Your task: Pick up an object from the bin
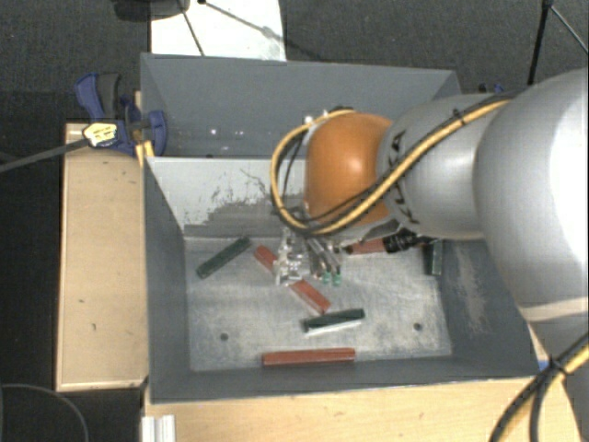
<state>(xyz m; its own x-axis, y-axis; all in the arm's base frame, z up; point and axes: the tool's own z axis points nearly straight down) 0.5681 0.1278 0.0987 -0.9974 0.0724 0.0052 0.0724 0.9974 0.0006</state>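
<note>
My gripper [307, 265] hangs low over the middle of the bin floor, under the orange wrist cover. A long red-brown bar runs under it, slanting down to the right. The bar's other end shows right beside the gripper on the left. A dark green bar with a pale edge [334, 319] rests a little further toward the front. Whether anything sits in the gripper is hidden by its own body.
A dark green bar [224, 257] lies slanted at the left of the floor. A long red-brown bar [308, 357] lies along the front wall. A red piece [368, 245] and a dark piece [433, 261] lie at the right, under the arm.
</note>
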